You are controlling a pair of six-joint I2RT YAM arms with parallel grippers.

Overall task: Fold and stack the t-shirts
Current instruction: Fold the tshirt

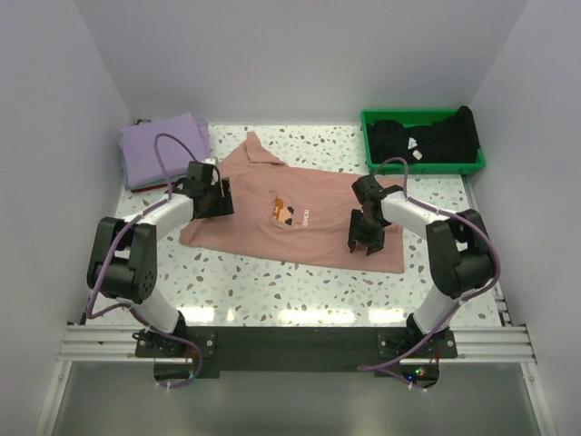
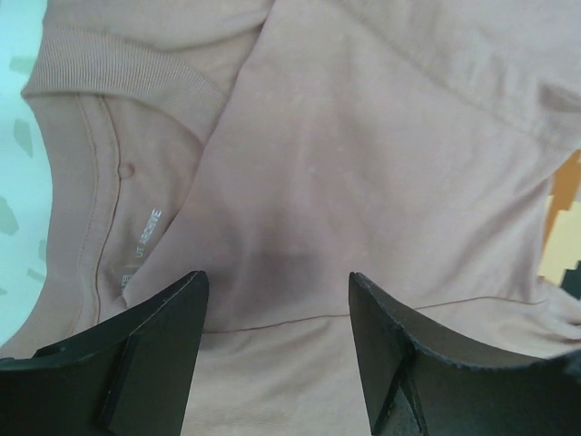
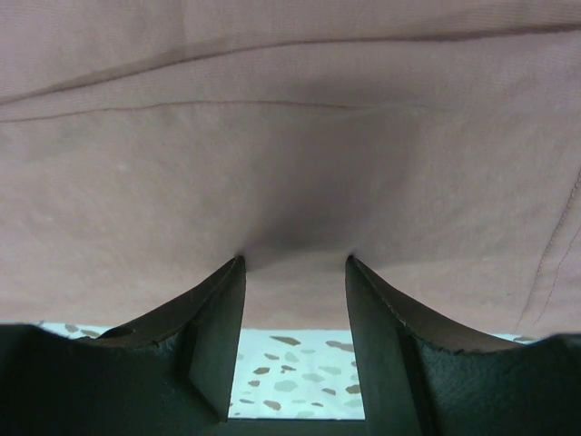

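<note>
A salmon-pink t-shirt (image 1: 300, 218) with a small brown-orange chest print (image 1: 288, 213) lies spread out mid-table. My left gripper (image 1: 221, 197) is open and low over its left part, beside the collar (image 2: 127, 73) and the neck label; the cloth (image 2: 363, 163) lies between the two fingers (image 2: 163, 345). My right gripper (image 1: 362, 245) is open on the shirt's right part, with its fingertips (image 3: 231, 282) pressing into the cloth (image 3: 290, 163) just above the hem. A folded lavender t-shirt (image 1: 163, 150) lies at the back left. A black t-shirt (image 1: 422, 136) lies bunched at the back right.
The black shirt sits in a green plastic tray (image 1: 425, 167) at the back right corner. White walls close in the back and both sides. Bare speckled tabletop (image 1: 290, 282) shows between the pink shirt and the arm bases, and below the hem in the right wrist view (image 3: 295, 381).
</note>
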